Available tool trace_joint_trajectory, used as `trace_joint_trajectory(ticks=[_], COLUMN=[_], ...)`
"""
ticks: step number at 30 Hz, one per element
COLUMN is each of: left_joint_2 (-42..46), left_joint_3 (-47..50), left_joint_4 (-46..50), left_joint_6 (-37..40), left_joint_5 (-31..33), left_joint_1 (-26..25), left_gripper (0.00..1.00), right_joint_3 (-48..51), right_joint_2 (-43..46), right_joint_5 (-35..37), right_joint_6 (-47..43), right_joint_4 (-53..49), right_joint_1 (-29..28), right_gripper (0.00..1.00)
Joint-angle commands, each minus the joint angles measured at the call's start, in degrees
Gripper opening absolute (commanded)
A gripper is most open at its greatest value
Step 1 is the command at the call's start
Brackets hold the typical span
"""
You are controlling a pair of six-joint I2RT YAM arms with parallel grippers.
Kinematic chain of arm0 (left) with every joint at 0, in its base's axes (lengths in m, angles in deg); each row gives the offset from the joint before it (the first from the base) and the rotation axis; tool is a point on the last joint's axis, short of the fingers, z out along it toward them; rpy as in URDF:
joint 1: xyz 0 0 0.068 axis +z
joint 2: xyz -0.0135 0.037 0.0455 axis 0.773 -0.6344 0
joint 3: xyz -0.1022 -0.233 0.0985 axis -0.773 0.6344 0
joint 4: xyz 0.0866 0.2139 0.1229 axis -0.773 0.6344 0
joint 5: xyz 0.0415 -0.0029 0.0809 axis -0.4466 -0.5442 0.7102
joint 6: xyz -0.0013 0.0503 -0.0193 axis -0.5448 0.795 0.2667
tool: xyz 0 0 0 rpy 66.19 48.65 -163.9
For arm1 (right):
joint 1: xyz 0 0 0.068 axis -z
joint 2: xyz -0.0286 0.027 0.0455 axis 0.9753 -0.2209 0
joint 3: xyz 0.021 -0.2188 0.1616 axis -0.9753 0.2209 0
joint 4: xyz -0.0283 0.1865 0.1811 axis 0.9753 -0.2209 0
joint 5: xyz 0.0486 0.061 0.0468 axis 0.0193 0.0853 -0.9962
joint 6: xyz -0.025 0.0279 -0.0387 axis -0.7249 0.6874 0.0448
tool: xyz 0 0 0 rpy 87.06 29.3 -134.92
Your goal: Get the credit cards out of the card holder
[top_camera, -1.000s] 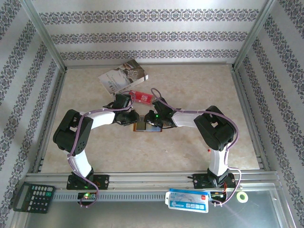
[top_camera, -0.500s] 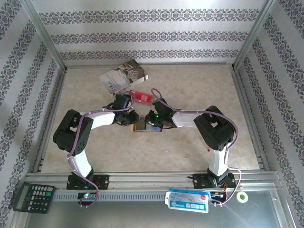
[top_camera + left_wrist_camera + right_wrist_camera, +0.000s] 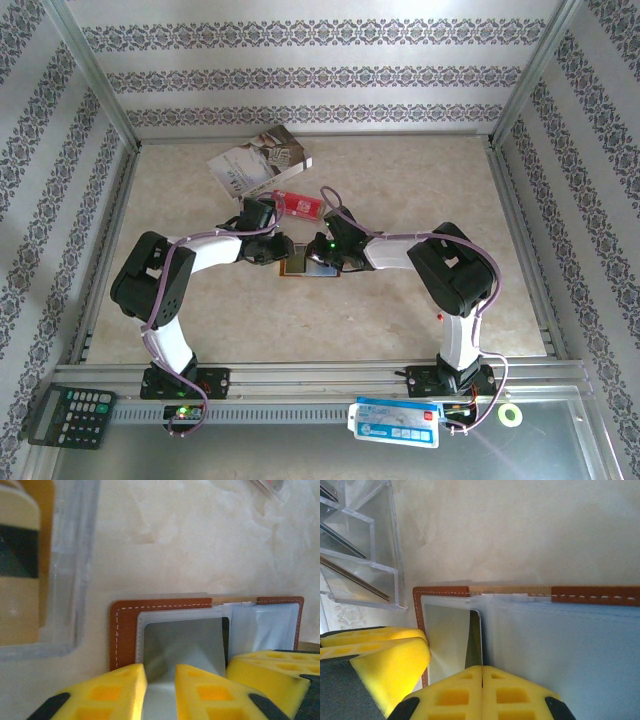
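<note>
Right gripper (image 3: 481,679) jaws closing fully since last second, pressing flush together at card holder (image 3: 592,595) | left gripper (image 3: 160,689) jaws sitting slightly parted, straddling grey lining (image 3: 180,642)

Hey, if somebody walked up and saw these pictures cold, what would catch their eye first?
Probably the left gripper and right gripper meeting at the middle of the table over the open brown card holder. Close up, their bright yellow fingers stand out against its grey-blue lining. Behind them, toward the far left, lies a white-grey booklet.
</note>
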Motion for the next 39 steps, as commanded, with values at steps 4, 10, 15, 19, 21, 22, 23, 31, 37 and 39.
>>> trace_joint_trajectory(ticks=[4,10,15,19,21,22,23,31,37,39], left_joint_2=[3.09,6.02,6.17,5.10,3.59,2.82,2.18,-2.47,-2.85,-2.72], left_joint_3=[1.99,2.14,2.09,1.61,0.93,0.63,0.46,-1.86,-1.42,-1.43], left_joint_4=[2.86,1.29,1.33,0.91,0.80,0.74,0.70,4.33,4.62,4.59], left_joint_6=[1.84,3.17,2.99,3.08,2.72,2.53,2.51,2.92,2.82,2.78], left_joint_5=[3.19,2.20,1.03,-1.71,-3.66,-4.00,-4.04,-2.31,-1.80,-1.75], left_joint_1=[-0.56,-0.57,-0.51,-0.54,-0.64,-0.76,-0.95,-1.66,-1.84,-1.87], left_gripper=[0.37,0.39,0.36,0.30,0.26,0.25,0.24,0.16,0.14,0.13], right_joint_3=[3.18,3.00,3.04,2.72,2.57,2.67,2.67,3.82,3.52,3.56], right_joint_2=[4.82,4.75,4.68,4.27,4.05,4.05,4.00,5.08,3.93,3.06], right_joint_5=[3.25,1.67,1.42,0.54,0.00,-0.35,-0.54,-4.75,-6.57,-6.14], right_joint_6=[-2.19,-3.32,-3.16,-2.94,-2.74,-2.62,-2.52,-0.54,1.12,1.34], right_joint_4=[-0.56,-0.55,-0.26,-0.21,0.22,0.73,1.08,7.92,10.39,10.17], right_joint_1=[1.46,2.52,2.43,2.52,2.50,2.51,2.52,2.54,1.84,1.56], right_gripper=[0.00,0.00,0.00,0.00,0.00,0.00,0.00,0.04,0.17,0.20])
